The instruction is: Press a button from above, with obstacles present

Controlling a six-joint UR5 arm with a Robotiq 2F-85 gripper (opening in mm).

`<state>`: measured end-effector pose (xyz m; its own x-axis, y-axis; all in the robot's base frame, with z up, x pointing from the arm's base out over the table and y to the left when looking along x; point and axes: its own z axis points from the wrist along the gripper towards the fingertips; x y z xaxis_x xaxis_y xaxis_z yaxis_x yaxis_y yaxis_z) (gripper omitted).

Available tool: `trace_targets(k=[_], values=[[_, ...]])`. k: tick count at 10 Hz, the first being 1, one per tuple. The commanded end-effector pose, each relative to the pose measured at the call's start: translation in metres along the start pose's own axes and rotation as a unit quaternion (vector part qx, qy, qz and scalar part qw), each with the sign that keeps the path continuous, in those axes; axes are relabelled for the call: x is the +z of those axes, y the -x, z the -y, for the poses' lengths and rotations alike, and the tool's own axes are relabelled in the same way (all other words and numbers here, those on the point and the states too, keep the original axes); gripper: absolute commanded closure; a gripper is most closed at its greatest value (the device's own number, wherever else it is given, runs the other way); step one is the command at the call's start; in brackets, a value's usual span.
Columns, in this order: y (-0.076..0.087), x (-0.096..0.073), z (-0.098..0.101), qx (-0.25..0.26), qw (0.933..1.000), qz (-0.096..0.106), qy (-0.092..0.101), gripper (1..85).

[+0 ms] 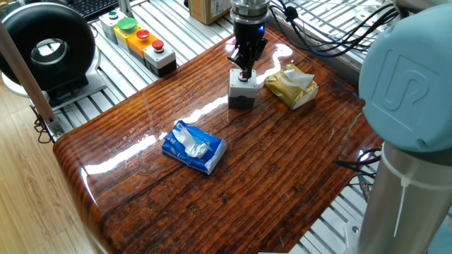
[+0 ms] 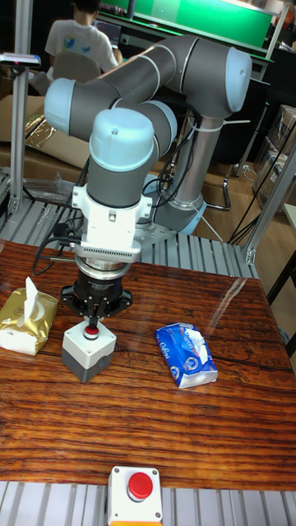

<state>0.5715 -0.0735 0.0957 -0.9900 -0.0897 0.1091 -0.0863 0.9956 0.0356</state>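
1. Hovering right over the button box (image 1: 241, 90), the gripper (image 1: 245, 68) points straight down, its tip at or just above the red button (image 2: 91, 331) on the box's top face.
2. Whether the tip is actually touching the cap is hard to say; in the tall fixed view they seem to meet, but the overlap is too tight to be sure.
3. As for the jaws, they are closed, the fingertips together at the cap.
4. The box stands upright toward the far side of the wooden table (image 1: 282, 176), grey below and white on top.
5. Just beside it lies the gold-tan foil packet (image 1: 292, 86), near but apart from the box; the blue-and-white tissue pack (image 1: 193, 147) lies well apart, toward the table's middle.
6. Handling, as a judgement: the box looks rigid and squat, so it should stand firm under a vertical push. The cap is small and probably hard plastic, so a push off centre could slip to the rim or tip the box.
7. No taking hold is called for; contact belongs on the middle of the cap, from directly above.
8. Both obstacles look soft and light and would shift if brushed, so keep the descent and retreat vertical, away from the packet.
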Motion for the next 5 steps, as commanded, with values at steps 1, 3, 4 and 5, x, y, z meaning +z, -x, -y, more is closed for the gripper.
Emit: trace_targets(k=[1, 3, 4, 5], values=[[0.0038, -0.0031, -0.0033, 0.008, 1.0000, 0.001, -0.002, 84.3], [0.0048, -0.0033, -0.0023, 0.008, 1.0000, 0.002, -0.001, 84.3], [0.0049, -0.0033, -0.0026, 0.008, 1.0000, 0.002, 0.000, 84.3], [0.0050, -0.0033, -0.0031, 0.008, 1.0000, 0.002, 0.000, 84.3]])
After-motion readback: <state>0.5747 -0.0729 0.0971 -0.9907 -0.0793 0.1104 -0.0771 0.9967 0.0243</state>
